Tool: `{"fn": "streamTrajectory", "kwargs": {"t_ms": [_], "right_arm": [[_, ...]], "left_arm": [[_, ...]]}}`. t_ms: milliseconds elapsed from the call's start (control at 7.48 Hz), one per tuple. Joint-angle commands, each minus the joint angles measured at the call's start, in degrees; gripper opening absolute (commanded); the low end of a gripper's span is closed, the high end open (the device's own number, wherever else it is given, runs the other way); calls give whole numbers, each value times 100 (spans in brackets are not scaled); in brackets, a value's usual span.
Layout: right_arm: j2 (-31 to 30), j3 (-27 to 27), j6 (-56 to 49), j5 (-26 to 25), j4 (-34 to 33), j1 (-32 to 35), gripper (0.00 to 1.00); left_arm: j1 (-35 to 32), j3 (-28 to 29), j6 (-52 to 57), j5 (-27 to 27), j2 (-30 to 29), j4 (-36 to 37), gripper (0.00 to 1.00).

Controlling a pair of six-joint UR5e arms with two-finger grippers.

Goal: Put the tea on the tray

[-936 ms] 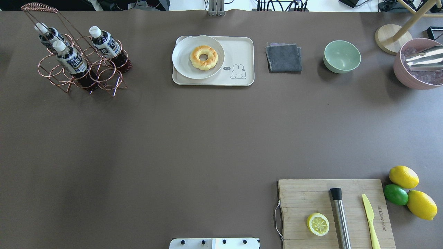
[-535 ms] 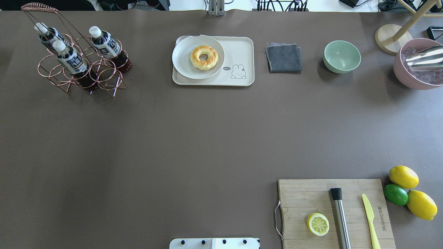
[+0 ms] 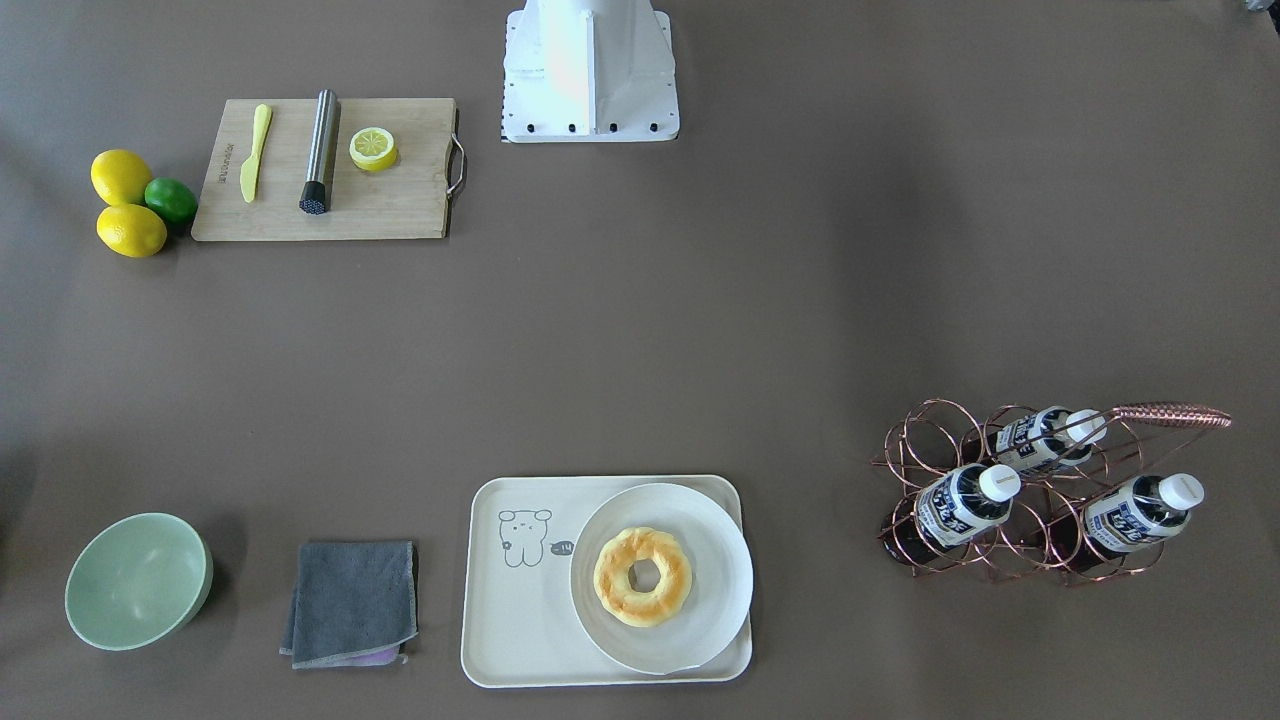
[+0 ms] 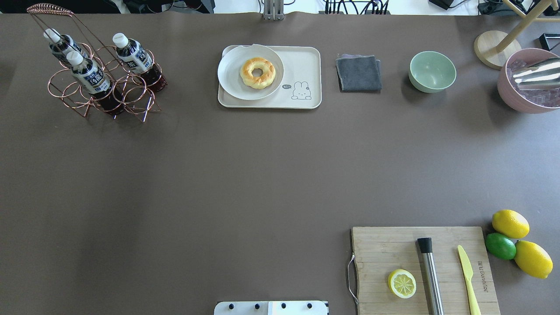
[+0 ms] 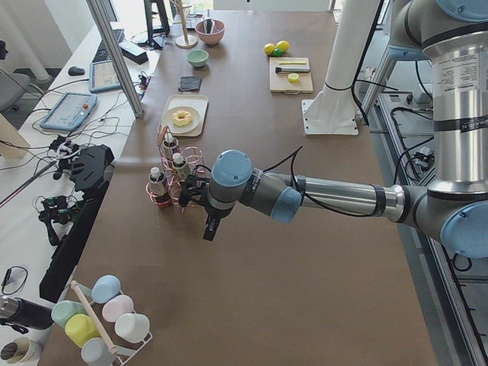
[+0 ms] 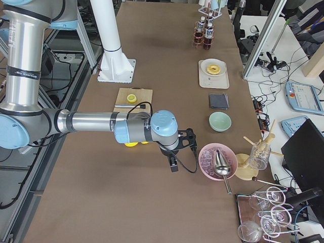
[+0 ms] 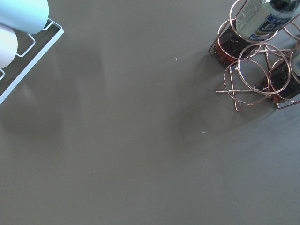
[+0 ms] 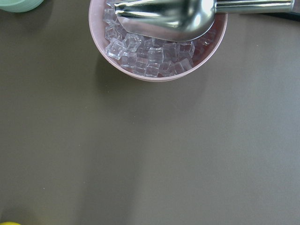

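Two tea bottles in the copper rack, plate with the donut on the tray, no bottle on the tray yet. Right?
Not quite. The copper rack holds three tea bottles, not two; the front-facing view shows all three white caps. The rest stands: the plate with the donut is on the tray, and no bottle is on the tray yet.

three tea bottles (image 4: 89, 72) are showing, along with one copper wire rack (image 3: 1170, 414). one tray (image 4: 306, 61), one round plate (image 4: 232, 78) and one doughnut (image 4: 258, 73) are lying in view. one grey cloth (image 4: 358, 73), one green bowl (image 4: 432, 71), one pink bowl (image 4: 512, 98) and one metal scoop (image 4: 536, 74) are sitting there too. one cutting board (image 4: 380, 253), one lemon half (image 4: 402, 283), two whole lemons (image 4: 510, 223), one lime (image 4: 500, 246), one yellow knife (image 4: 467, 273) and one steel rod (image 4: 430, 275) are showing as well.
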Motion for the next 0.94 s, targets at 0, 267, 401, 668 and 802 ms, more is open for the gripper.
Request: {"fn": "streamTrajectory", "kwargs": {"t_ms": [0, 267, 401, 668, 802], "right_arm": [[0, -16, 12, 11, -17, -27, 100], [0, -25, -32, 11, 70, -89, 100], [-9, -121, -6, 20, 245, -115, 100], [-9, -148, 11, 125, 300, -133, 100], [0, -157, 20, 125, 300, -194, 100]], "left_arm": [[48, -18, -545, 16, 45, -1182, 97], [477, -62, -1897, 408, -383, -1755, 97], [949, -192, -2215, 942, -595, -1749, 97], [1759, -185, -2814, 1998, -1035, -1749, 97], [2058, -194, -3025, 2455, -1123, -1757, 97]]}}
